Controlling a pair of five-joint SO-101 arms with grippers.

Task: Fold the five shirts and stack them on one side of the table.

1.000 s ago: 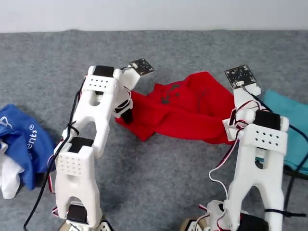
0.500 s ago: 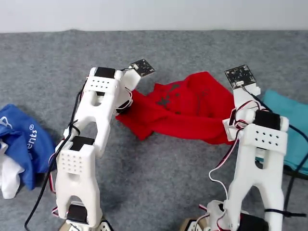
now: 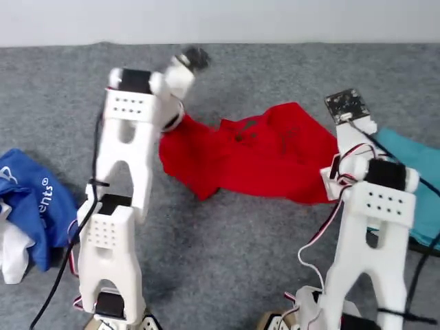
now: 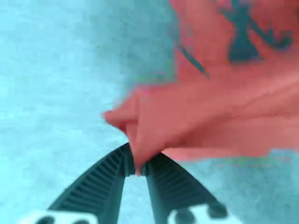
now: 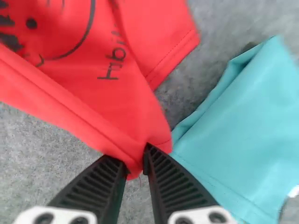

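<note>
Ribbed left gripper (image 4: 135, 168) and right gripper (image 5: 135, 169) pinch the rumpled red shirt (image 3: 265, 157)

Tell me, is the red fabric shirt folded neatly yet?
Not folded: the red fabric shirt is stretched, rumpled, between the left gripper and right gripper, each pinching an edge.

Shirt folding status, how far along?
Done: maybe the teal shirt, lying flat. In hand: red shirt, left claw and right claw each shut on an edge. Remaining: blue shirt and white shirt, bunched at the opposite side; no stack yet.
</note>
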